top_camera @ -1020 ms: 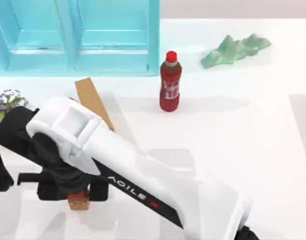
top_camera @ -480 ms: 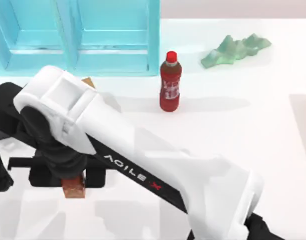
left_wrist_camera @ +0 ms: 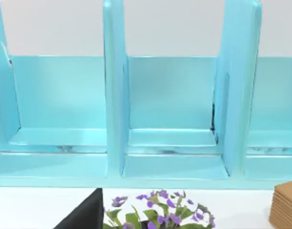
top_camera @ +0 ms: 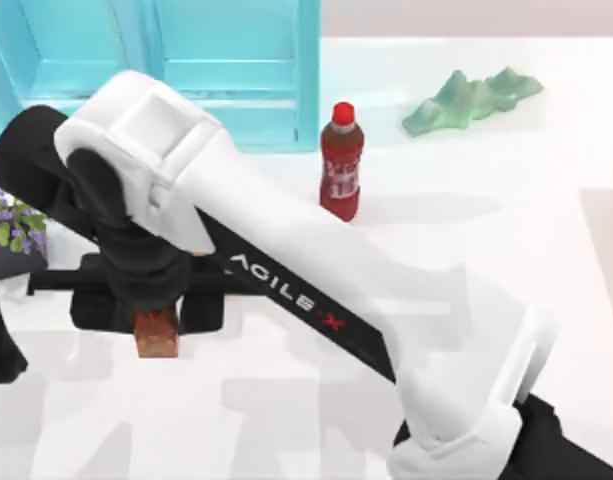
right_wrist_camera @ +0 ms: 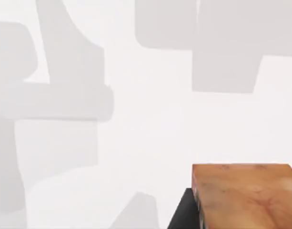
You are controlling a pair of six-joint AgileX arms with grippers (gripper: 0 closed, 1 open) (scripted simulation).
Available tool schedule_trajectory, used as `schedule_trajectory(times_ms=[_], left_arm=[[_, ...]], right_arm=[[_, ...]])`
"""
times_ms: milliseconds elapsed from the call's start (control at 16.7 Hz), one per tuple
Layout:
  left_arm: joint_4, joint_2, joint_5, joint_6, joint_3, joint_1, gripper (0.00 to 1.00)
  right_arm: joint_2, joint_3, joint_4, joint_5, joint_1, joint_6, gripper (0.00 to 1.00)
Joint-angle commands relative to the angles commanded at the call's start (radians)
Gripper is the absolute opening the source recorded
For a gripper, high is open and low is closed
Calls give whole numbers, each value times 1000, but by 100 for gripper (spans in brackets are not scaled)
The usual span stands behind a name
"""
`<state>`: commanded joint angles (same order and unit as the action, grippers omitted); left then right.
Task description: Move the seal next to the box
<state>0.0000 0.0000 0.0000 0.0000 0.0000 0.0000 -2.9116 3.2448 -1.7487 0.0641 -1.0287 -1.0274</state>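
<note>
Gripping the small glossy reddish-brown seal block (top_camera: 157,331) between closed fingers, the right end effector (top_camera: 154,318) held it above the white tabletop (top_camera: 506,260) at left; pickup looked done, while placing it beside the tan cardboard box (left_wrist_camera: 286,206) remained.

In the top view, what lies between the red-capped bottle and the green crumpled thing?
Nothing: between the bottle and the green crumpled thing, the top view shows bare white table.
</note>
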Motion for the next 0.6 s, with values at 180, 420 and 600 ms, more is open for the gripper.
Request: schedule_trajectory(times_ms=[180,420,600], left_arm=[[0,0,0,0,0,0,100],[0,0,0,0,0,0,100],[0,0,0,0,0,0,100]], right_arm=[[162,-191,82,-38,114,128,0],[424,-565,213,-83,330,359,0],[606,-849,299,-97,513,544,0]])
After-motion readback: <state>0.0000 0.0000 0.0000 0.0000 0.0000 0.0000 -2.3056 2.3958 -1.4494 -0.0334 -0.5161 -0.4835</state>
